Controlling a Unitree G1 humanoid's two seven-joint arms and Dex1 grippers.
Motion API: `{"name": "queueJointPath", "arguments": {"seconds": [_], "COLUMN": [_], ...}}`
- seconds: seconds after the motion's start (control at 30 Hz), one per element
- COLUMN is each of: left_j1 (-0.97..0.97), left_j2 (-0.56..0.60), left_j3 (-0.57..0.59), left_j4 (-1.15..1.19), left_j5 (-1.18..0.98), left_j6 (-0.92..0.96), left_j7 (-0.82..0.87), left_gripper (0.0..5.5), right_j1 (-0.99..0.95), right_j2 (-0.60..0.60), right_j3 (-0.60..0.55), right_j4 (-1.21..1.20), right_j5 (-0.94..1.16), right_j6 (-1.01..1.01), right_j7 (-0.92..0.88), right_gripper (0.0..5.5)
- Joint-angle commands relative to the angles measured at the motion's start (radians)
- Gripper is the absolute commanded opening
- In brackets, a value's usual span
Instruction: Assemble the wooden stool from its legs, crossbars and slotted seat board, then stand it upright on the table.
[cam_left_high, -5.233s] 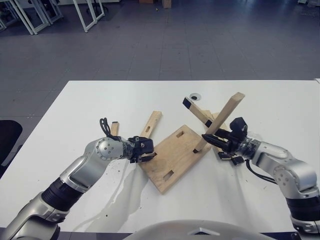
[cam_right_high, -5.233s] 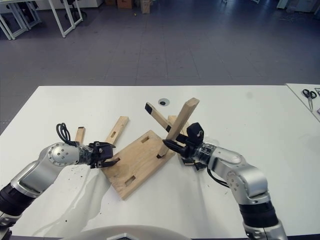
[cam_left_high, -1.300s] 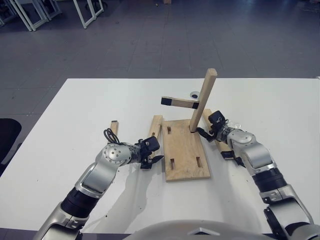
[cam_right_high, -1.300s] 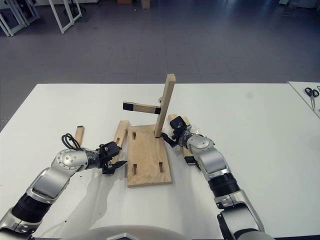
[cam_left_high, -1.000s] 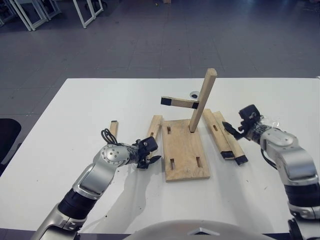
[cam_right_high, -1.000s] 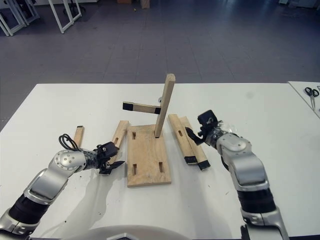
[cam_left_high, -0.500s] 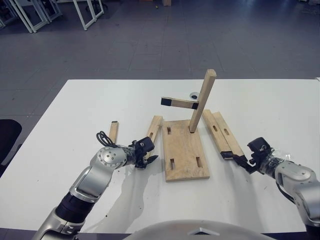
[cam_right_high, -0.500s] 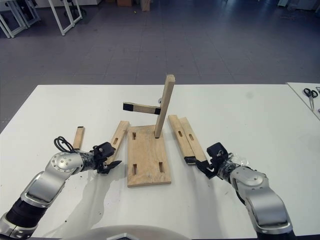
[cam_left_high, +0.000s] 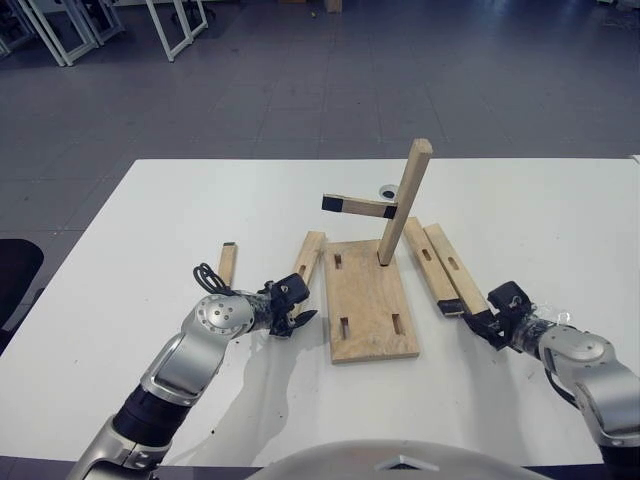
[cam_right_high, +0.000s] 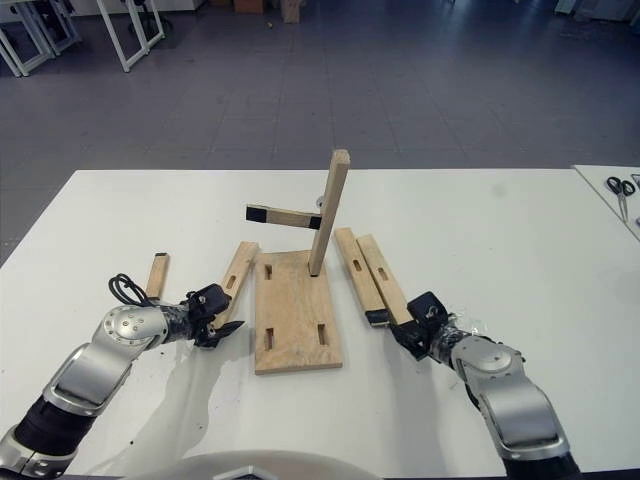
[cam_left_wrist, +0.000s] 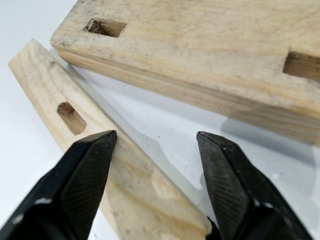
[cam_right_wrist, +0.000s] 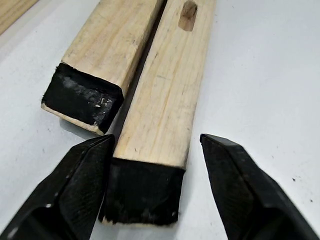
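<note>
The slotted seat board (cam_left_high: 368, 300) lies flat mid-table. One leg (cam_left_high: 404, 200) stands in its far right slot, and a black-tipped crossbar (cam_left_high: 358, 206) sticks out of that leg to the left. Two black-ended legs (cam_left_high: 432, 266) (cam_left_high: 456, 270) lie side by side right of the board. Another leg (cam_left_high: 308, 256) lies left of it, with a short crossbar (cam_left_high: 228, 262) farther left. My left gripper (cam_left_high: 298, 320) is open, with one finger over the left leg (cam_left_wrist: 100, 165). My right gripper (cam_left_high: 480, 322) is open around the black end of the outer right leg (cam_right_wrist: 165, 100).
A round cable hole (cam_left_high: 389, 188) sits in the white table (cam_left_high: 150, 220) behind the upright leg. Scissors (cam_right_high: 620, 186) lie on a neighbouring table at the far right. Bare tabletop extends along the front and both sides.
My right gripper let go of the upright leg's base, swung right and toward me, and now sits at the near ends of the two lying legs. The left gripper barely moved.
</note>
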Motion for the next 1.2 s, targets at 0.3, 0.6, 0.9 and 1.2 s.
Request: {"name": "queueJointPath", "arguments": {"seconds": [0.3,0.6,0.9,1.2], "left_j1": [-0.057,-0.088,-0.182,-0.205], "left_j2": [-0.054,-0.308,-0.350,-0.313], "left_j3": [0.048,0.447,0.624,0.531], "left_j4": [0.053,-0.018,-0.087,-0.080], "left_j5": [-0.028,-0.586,-1.292,-1.516], "left_j6": [-0.036,0.038,0.303,0.335], "left_j7": [0.034,0.042,0.196,0.293], "left_gripper": [2.97,3.53,3.92,3.92], "right_j1": [-0.144,-0.348,-0.416,-0.326], "right_j2": [0.161,0.311,0.262,0.140], "right_j3": [-0.104,-0.358,-0.354,-0.267], "right_j4": [0.176,-0.006,-0.147,-0.170], "right_j5": [0.017,0.460,0.846,1.097], "right_j6": [-0.189,-0.223,-0.078,0.045], "right_j7": [-0.126,-0.102,-0.079,0.094], "right_gripper": [2.08,2.06,2.06,2.06]}}
